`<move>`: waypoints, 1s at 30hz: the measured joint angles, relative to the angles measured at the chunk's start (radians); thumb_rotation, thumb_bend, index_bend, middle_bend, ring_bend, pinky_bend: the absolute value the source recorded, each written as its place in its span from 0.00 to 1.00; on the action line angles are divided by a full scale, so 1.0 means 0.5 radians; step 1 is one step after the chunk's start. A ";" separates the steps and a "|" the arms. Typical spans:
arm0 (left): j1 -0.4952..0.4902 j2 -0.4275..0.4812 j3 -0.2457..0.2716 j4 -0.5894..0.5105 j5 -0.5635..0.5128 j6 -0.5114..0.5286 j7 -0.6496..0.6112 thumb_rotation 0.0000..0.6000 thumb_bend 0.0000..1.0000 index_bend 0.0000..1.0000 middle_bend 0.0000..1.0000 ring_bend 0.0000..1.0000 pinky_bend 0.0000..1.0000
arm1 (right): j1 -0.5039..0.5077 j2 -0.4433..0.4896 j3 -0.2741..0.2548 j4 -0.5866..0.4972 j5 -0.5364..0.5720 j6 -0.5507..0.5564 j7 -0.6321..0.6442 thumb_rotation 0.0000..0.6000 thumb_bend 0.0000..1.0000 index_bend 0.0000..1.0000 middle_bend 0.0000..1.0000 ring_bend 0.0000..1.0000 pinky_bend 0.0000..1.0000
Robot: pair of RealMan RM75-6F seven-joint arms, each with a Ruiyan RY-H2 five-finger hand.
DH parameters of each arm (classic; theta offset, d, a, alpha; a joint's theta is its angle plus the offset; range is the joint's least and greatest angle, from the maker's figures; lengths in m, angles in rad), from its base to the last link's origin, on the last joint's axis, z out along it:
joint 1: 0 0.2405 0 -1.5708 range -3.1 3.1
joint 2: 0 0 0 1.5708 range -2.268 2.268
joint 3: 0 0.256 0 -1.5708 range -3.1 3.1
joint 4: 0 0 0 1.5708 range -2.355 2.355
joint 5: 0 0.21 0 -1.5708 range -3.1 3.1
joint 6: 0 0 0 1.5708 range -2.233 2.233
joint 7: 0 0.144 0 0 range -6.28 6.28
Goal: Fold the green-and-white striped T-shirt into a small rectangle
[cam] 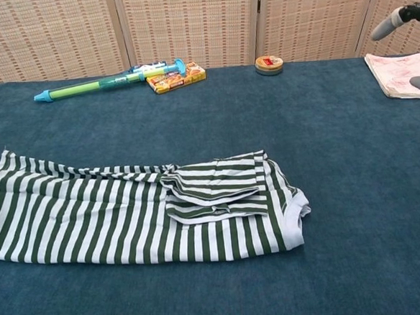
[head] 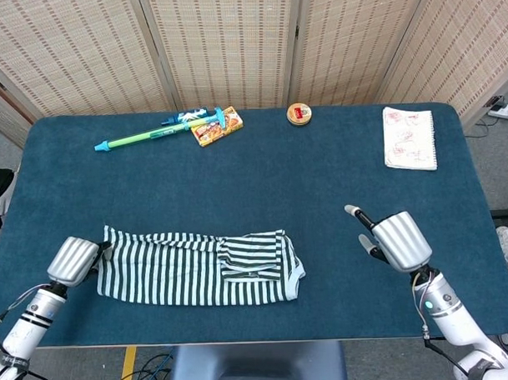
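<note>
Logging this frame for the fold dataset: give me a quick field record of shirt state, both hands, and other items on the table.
shirt: striped T-shirt lies flat as a long strip, sleeves folded onto the body, near the table's front-left
left hand: left hand grips the shirt's left end
right hand: right hand apart from the shirt, holds nothing, fingers apart
far edge: toy water gun, snack box, round tin, notepad
</note>
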 measured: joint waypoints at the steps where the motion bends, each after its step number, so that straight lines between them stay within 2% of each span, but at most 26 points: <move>1: -0.009 0.036 -0.010 -0.105 -0.015 -0.029 0.040 1.00 0.72 0.67 0.88 0.79 0.88 | -0.006 0.002 -0.002 0.002 -0.002 0.008 0.006 1.00 0.40 0.22 0.97 0.97 1.00; 7: -0.090 0.203 -0.101 -0.677 -0.129 -0.209 0.297 1.00 0.72 0.66 0.88 0.79 0.87 | -0.039 0.008 -0.011 0.015 -0.004 0.048 0.041 1.00 0.40 0.22 0.97 0.97 1.00; 14: -0.230 0.288 -0.264 -1.173 -0.291 -0.381 0.709 1.00 0.72 0.66 0.88 0.79 0.87 | -0.087 0.038 -0.017 0.027 -0.010 0.110 0.067 1.00 0.40 0.22 0.97 0.97 1.00; 21: -0.379 0.261 -0.391 -1.420 -0.477 -0.514 1.071 1.00 0.72 0.65 0.87 0.79 0.87 | -0.114 0.059 -0.008 0.030 -0.007 0.150 0.085 1.00 0.40 0.22 0.97 0.97 1.00; 30: -0.611 0.042 -0.538 -1.565 -0.838 -0.599 1.561 1.00 0.72 0.65 0.87 0.79 0.87 | -0.160 0.115 0.013 0.016 0.017 0.202 0.103 1.00 0.41 0.22 0.97 0.97 1.00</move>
